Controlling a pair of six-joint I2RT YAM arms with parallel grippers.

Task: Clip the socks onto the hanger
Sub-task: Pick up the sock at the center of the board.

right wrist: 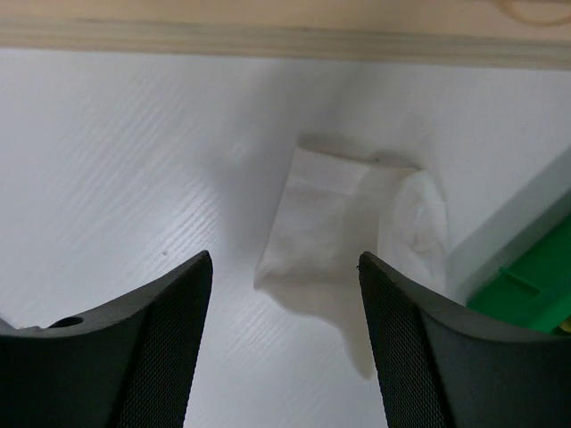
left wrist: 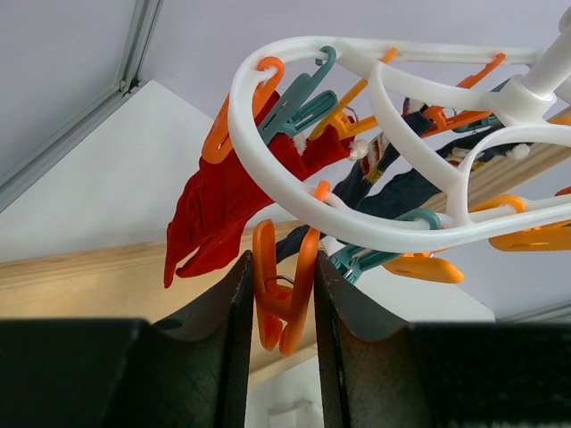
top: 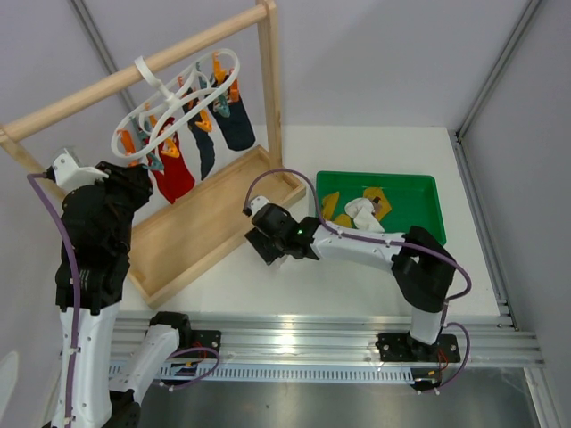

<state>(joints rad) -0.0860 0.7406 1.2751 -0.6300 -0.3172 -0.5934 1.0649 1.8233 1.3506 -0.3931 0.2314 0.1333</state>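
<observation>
The left gripper [left wrist: 282,265] is clamped on an orange peg [left wrist: 285,312] of the hanger [left wrist: 252,156], which is hung from the wooden rack [top: 214,227]; its arm is raised steeply. The right gripper [right wrist: 285,267] is spread over a white sock [right wrist: 326,232] lying on the worktop [right wrist: 134,160] just beside the rack's base, with its arm stretched low.

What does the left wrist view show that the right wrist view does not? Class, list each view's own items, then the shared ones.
Only the left wrist view: the white hanger, a red sock clipped to it, and the left claw closed on an orange peg.
Only the right wrist view: the fingers of the open right claw, and a corner of the green bin.
Both: a strip of the wooden rack, a white sock lying on the table, and each claw's own dark fingers.
</observation>
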